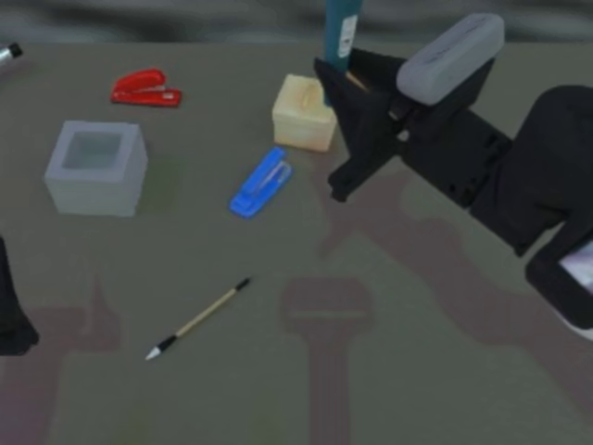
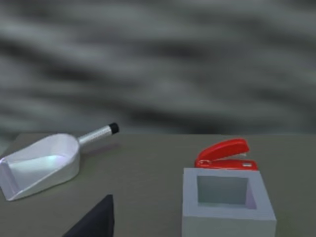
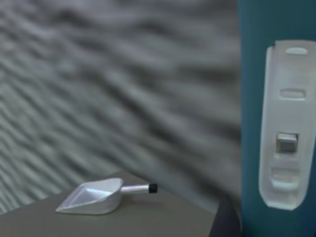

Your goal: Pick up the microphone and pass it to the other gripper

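Microphone (image 1: pixel 341 32) up off counter (image 1: pixel 389 371), at far edge of top view, right of centre, gripped by right gripper (image 1: pixel 345 97). Teal barrel clamped between black jaws, closed snug on lower barrel; white head out of shot above. Close up in right wrist view: teal barrel (image 3: pixel 252 123) with white switch panel (image 3: pixel 288 123), small grey slider mid-panel.

Handling, as judgement: rigid, light, smooth plastic shell, so likely a bit slippery; round section may twist in a two-finger pinch. Best hold for receiving side looks like bare teal barrel, clear of switch panel and clear of right jaws; head end wider and rounder, poorer grip.

Long axis roughly upright, barrel rising toward camera in top view; switch panel facing right wrist camera. Head end judged up, though not visible.

Left gripper (image 1: pixel 14 320) parked at left edge of top view, well apart from mic; only one dark fingertip (image 2: pixel 96 219) seen in left wrist view, jaw opening impossible to tell.

Elsewhere on counter: red stapler (image 1: pixel 146 89), grey open box (image 1: pixel 95 167), blue stapler (image 1: pixel 260 182), cream block (image 1: pixel 303 112) just beside right jaws, thin brush (image 1: pixel 198 319), silver scoop (image 2: pixel 42 165).
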You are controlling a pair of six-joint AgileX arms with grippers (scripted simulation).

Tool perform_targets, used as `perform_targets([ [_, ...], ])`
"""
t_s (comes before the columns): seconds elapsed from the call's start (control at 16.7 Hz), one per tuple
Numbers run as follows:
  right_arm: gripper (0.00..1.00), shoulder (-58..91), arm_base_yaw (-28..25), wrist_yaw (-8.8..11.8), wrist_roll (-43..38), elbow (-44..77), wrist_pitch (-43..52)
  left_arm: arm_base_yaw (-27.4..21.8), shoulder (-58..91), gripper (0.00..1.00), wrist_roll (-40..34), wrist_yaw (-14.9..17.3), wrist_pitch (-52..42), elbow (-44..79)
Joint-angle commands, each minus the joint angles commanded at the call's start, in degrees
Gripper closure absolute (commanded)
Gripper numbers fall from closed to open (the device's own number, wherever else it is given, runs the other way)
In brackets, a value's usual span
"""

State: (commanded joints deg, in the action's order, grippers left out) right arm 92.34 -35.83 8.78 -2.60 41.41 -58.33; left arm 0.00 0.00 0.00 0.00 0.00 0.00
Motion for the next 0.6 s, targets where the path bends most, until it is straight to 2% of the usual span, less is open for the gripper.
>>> perform_targets([
  [0.36,1.0,-0.21,-0.18,-0.19,0.08,-0.17,-0.1,-0.03,0.08,0.0,0.01,0.08,0.03,0.06],
  [0.48,1.0,-0.21,-0.18,-0.19,0.08,-0.17,-0.1,-0.69,1.97,0.0,0.22,1.75,0.74,1.41],
  [0.6,1.0,-0.21,-0.18,-0.19,0.08,-0.17,-0.1,-1.93,6.27,0.0,0.65,5.13,2.29,4.27],
])
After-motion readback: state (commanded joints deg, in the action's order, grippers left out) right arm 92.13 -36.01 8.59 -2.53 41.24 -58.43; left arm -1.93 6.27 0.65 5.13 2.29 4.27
